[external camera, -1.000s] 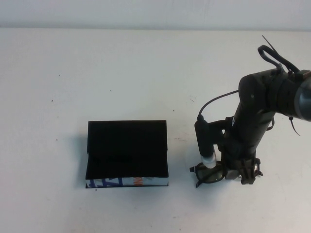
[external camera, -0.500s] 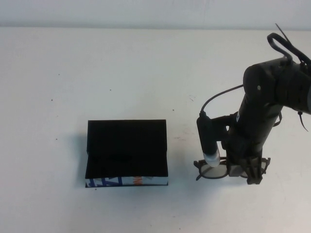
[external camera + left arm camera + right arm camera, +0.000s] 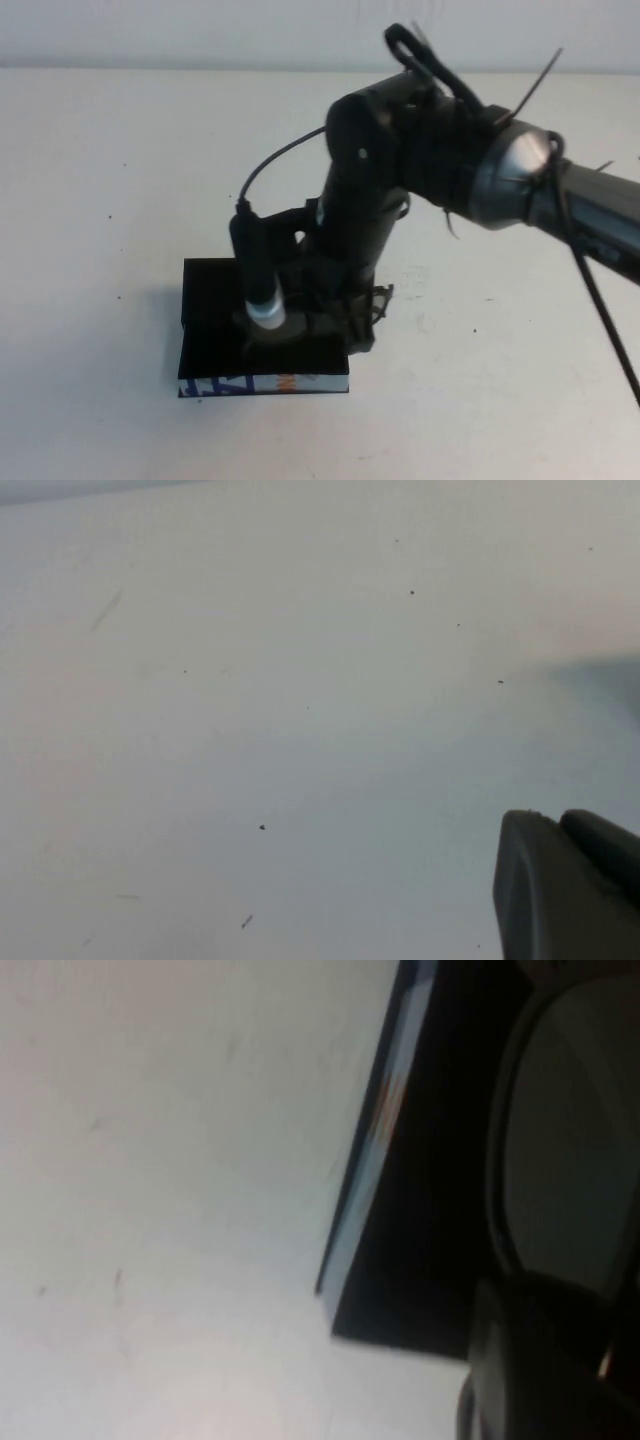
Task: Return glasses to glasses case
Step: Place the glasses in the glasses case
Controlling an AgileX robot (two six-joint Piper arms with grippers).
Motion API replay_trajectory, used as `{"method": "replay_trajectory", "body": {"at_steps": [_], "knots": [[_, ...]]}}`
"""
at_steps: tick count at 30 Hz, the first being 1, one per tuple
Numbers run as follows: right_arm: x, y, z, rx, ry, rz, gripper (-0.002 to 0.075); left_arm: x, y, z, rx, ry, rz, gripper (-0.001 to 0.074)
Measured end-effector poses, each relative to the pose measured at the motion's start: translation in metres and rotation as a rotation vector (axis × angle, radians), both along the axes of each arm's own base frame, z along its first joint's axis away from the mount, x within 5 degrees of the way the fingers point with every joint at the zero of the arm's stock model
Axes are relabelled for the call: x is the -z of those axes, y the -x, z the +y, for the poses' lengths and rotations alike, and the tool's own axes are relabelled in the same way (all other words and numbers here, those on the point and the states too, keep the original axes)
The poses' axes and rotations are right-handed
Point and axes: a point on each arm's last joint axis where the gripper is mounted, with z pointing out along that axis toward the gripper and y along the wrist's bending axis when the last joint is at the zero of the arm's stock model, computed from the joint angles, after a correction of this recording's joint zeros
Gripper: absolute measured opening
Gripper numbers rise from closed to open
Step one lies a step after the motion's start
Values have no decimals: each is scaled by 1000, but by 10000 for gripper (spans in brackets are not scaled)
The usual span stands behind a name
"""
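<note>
Right end effector (image 3: 335, 325) clamped on the glasses (image 3: 570, 1160), hovering over the glasses case (image 3: 215, 345); I've yet to drop them in. Left end effector (image 3: 570, 890): idle, empty.

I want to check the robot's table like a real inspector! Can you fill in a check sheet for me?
Surface: white table, a few tiny dark specks.
Job's things: black glasses case at the near side; glasses held over its right part.
Clutter: nothing seen.
Grippers: right hand over the case, shut on the glasses; left hand shows only as a dark tip above bare table.
Cables: black cable looping off the right arm.
Surroundings: pale wall behind the table.
</note>
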Motion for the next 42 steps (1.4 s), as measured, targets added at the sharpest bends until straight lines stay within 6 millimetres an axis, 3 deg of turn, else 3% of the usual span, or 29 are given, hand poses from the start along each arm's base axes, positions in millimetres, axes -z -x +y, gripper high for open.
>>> {"method": "replay_trajectory", "body": {"at_steps": [4, 9, 22, 42], "knots": [[18, -9, 32, -8, -26, 21, 68, 0, 0, 0, 0, 0, 0, 1], [39, -14, 48, 0, -34, 66, 68, 0, 0, 0, 0, 0, 0, 1], [57, -18, 54, 48, -24, 112, 68, 0, 0, 0, 0, 0, 0, 1], [55, -20, 58, 159, -52, 148, 67, 0, 0, 0, 0, 0, 0, 1]]}}
